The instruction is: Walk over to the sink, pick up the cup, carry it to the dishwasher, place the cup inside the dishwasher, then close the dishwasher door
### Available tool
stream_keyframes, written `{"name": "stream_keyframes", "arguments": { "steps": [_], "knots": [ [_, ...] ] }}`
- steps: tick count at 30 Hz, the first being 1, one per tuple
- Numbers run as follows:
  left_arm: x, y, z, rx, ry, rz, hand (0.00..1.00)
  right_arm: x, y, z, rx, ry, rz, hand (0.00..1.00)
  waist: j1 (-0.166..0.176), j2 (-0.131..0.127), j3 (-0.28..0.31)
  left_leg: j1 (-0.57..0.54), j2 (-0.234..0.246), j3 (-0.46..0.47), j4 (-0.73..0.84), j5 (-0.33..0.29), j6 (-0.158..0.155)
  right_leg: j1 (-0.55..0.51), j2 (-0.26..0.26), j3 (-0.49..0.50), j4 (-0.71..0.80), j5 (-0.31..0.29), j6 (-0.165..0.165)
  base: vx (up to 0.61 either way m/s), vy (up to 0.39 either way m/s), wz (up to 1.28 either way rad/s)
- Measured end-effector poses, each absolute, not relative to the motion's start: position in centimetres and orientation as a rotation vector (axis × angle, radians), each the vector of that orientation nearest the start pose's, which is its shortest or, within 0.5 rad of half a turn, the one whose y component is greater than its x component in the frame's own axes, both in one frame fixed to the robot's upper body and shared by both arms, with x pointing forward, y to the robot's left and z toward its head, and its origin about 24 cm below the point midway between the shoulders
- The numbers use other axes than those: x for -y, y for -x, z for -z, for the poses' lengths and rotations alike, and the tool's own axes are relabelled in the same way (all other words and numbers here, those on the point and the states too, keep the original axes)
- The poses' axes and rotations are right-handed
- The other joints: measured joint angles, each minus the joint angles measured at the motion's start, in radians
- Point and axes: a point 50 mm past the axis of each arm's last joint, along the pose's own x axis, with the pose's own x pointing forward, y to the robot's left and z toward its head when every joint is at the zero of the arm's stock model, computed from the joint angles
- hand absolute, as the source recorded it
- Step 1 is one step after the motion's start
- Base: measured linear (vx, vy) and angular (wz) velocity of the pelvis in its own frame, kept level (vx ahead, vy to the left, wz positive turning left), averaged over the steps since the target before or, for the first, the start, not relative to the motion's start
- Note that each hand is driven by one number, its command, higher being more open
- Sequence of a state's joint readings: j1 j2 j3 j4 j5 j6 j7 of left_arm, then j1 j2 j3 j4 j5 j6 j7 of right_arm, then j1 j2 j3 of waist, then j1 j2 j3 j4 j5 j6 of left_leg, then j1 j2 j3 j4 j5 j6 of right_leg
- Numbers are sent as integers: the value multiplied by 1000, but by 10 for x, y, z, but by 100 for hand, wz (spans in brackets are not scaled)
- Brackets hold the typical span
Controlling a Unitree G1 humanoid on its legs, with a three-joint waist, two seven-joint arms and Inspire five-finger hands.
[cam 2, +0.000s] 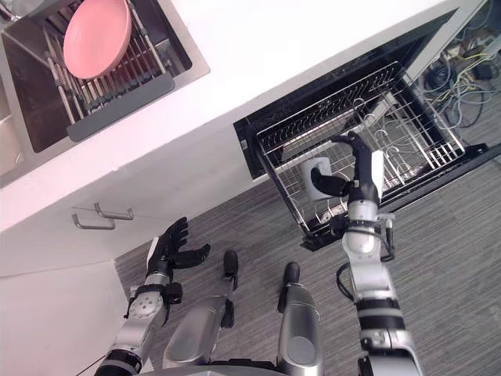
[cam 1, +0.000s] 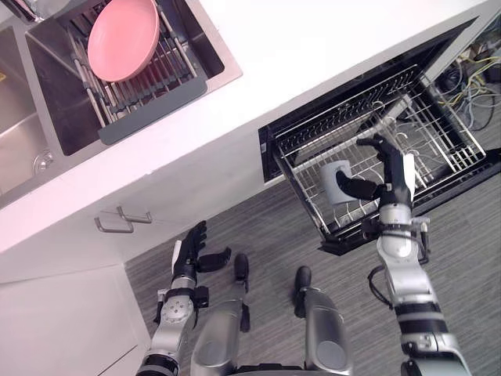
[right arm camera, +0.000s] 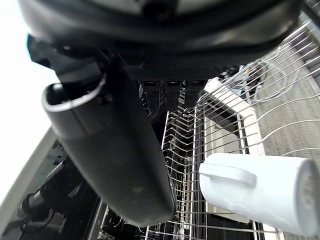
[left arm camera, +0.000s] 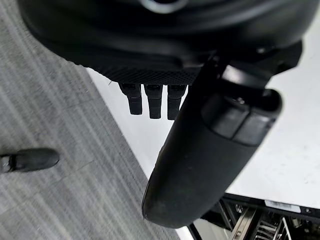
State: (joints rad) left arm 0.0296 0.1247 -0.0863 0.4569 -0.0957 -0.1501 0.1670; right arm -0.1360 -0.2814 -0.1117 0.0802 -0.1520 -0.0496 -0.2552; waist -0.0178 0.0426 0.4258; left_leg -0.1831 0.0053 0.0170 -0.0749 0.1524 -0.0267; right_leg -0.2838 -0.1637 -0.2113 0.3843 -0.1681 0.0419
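Grey floor (cam 1: 470,258), white counter (cam 1: 313,47); cup (right arm camera: 265,195) in dishwasher rack (cam 1: 438,149); right hand (cam 1: 395,176) splayed, empty; left hand (cam 1: 190,247) relaxed, empty.

Head stereo pair looking down, both sharing dishwasher rack (cam 1: 438,145), wrist cameras very close

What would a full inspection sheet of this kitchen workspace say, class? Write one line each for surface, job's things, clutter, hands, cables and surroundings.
Surface: white counter with a steel sink set in it.
Job's things: white cup sits in the pulled-out dishwasher rack; the dishwasher is not yet closed.
Clutter: pink bowl on a drainer rack over the sink.
Hands: right hand open, beside the cup; left hand open, hanging above the floor.
Cables: tangle of wires on the floor beyond the dishwasher.
Surroundings: grey wood-look floor; white cabinet with metal handles.
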Motion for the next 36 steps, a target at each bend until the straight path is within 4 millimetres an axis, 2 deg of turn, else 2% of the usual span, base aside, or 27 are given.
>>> {"name": "stream_keyframes", "arguments": {
  "steps": [2,3,4,5,6,7,8,9,10,12,14,16,18,19,20,23,24,25,26,27,30,36],
  "knots": [
    [-174,-220,56,-353,-66,-134,90,234,-263,-79,155,389,364,90,-8,-10,-5,9,-10,-9,16,-8,-9,28,-17,-28,15,-21,1,53,-21,48],
    [-171,-219,57,-360,-58,-133,90,234,-256,-81,166,384,369,90,-26,-10,-8,-2,-12,60,38,-28,-8,53,-37,-66,25,-34,1,13,17,78],
    [-170,-218,59,-370,-52,-133,90,233,-249,-83,182,374,377,90,-35,-14,-12,-8,29,215,91,-80,18,78,-50,-106,29,-38,-2,12,18,82],
    [-169,-218,61,-377,-50,-132,90,232,-246,-85,194,372,376,90,-36,-19,-17,-12,53,310,124,-107,20,88,-59,-122,27,-38,-2,8,31,78],
    [-167,-215,66,-400,-44,-130,90,231,-239,-92,232,377,369,90,-43,-20,-32,-13,107,468,186,-139,26,112,-74,-149,19,-46,11,47,45,66],
    [-166,-211,69,-420,-44,-131,90,229,-235,-99,269,378,364,90,-53,-16,-47,-14,137,530,216,-132,29,126,-81,-171,21,-56,24,61,146,69],
    [-167,-204,75,-449,-58,-131,90,225,-233,-109,325,367,356,90,-51,-27,-66,-19,126,518,242,-153,35,140,-100,-177,17,-63,42,51,131,43],
    [-167,-202,77,-455,-59,-132,90,224,-232,-111,337,364,355,90,-51,-29,-69,-19,123,515,247,-160,35,145,-103,-179,16,-66,45,74,159,29],
    [-169,-193,84,-499,-63,-140,90,218,-231,-120,395,350,344,90,-48,-36,-90,-19,112,509,274,-192,45,164,-117,-185,10,-71,56,81,85,15],
    [-171,-182,91,-535,-64,-147,90,213,-232,-126,434,348,323,90,-46,-42,-107,-17,105,505,316,-230,52,192,-133,-191,-1,-78,67,137,135,14],
    [-172,-164,100,-589,-82,-146,90,209,-233,-128,454,364,303,90,-47,-52,-136,-7,84,486,379,-298,59,238,-164,-206,8,-82,89,191,156,22],
    [-172,-158,105,-619,-97,-130,90,210,-235,-131,464,412,287,90,-53,-54,-146,6,59,463,406,-329,78,231,-196,-161,100,-77,82,257,185,41],
    [-173,-156,107,-634,-101,-128,90,213,-239,-132,461,460,269,90,-58,-60,-151,41,37,428,406,-353,102,178,-206,-30,266,-38,19,204,131,59],
    [-176,-155,107,-637,-114,-127,90,215,-243,-131,449,493,256,90,-65,-63,-156,71,28,397,391,-354,99,149,-174,71,331,-64,20,210,40,69],
    [-177,-155,107,-636,-127,-124,90,215,-246,-129,443,528,238,90,-68,-66,-165,94,26,370,374,-353,97,128,-124,143,322,-100,23,205,6,71],
    [-184,-155,106,-635,-156,-125,90,213,-254,-131,449,592,178,90,-75,-66,-184,112,26,315,349,-348,89,69,-31,241,223,-118,16,182,-65,70],
    [-186,-156,105,-630,-164,-124,90,215,-257,-133,450,631,154,90,-81,-67,-187,119,25,281,348,-346,84,49,13,293,147,-108,31,202,-125,84],
    [-187,-157,105,-627,-171,-122,90,219,-258,-135,448,667,136,90,-79,-81,-195,119,11,253,358,-351,69,44,28,326,49,-31,38,199,-143,92],
    [-189,-156,105,-630,-180,-119,90,221,-259,-136,444,686,129,90,-81,-90,-201,119,-1,233,365,-358,59,41,25,344,31,18,89,264,-221,87],
    [-182,-152,110,-653,-156,-113,90,229,-262,-135,417,743,112,90,-74,-56,-226,118,18,202,358,-364,41,57,38,313,28,14,81,225,-182,52],
    [-172,-144,113,-666,-133,-82,90,234,-274,-144,420,806,79,90,-58,-30,-242,132,36,192,308,-355,20,73,57,295,-7,18,71,204,-118,15],
    [-168,-136,118,-697,-129,-55,90,231,-286,-154,421,887,-12,90,-50,-32,-248,175,37,175,245,-340,19,146,58,267,-109,44,65,81,10,9]
  ]
}}
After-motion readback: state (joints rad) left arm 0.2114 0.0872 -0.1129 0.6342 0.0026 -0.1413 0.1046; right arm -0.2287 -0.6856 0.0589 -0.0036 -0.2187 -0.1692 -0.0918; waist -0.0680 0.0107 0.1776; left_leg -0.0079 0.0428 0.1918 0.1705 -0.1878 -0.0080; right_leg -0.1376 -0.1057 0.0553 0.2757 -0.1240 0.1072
